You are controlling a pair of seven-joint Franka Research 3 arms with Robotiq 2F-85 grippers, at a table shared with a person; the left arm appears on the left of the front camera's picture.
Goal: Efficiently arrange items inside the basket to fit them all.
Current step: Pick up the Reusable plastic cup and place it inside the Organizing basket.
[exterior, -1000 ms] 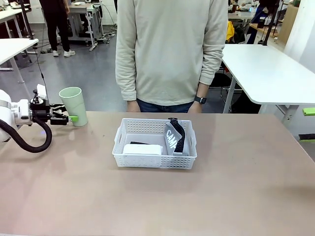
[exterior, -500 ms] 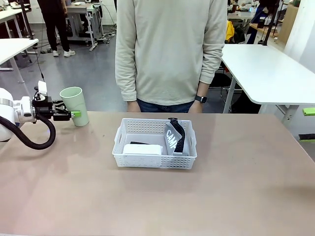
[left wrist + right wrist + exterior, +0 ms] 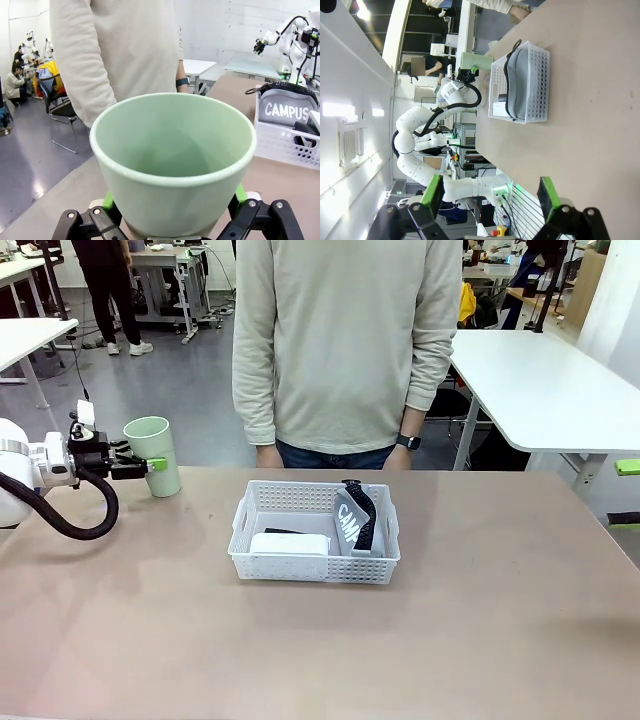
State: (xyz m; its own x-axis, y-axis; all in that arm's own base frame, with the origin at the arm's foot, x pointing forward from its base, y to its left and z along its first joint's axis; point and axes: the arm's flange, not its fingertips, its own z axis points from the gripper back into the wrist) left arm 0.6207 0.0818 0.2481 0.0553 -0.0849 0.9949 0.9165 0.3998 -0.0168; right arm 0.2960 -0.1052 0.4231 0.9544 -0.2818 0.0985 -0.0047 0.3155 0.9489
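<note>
My left gripper (image 3: 150,464) is shut on the pale green cup (image 3: 155,452), which stands upright near the table's far left edge. In the left wrist view the cup (image 3: 172,160) sits between my green pads (image 3: 108,200). The white basket (image 3: 315,568) rests mid-table. Inside it, the grey CAMPUS pouch (image 3: 351,524) leans on edge at the right, the white box (image 3: 290,543) lies at the front left, and a black stapler (image 3: 283,531) peeks out behind the box. My right gripper (image 3: 490,195) is open, far from the basket (image 3: 536,80).
A person stands at the far side, right behind the basket, hands (image 3: 268,455) down at the table edge. The pouch (image 3: 289,107) and basket (image 3: 280,145) lie to the right in the left wrist view. Bare tabletop surrounds the basket.
My left gripper has shifted slightly right and up, and the cup has moved a little to the right with it. The basket and its contents have not moved.
</note>
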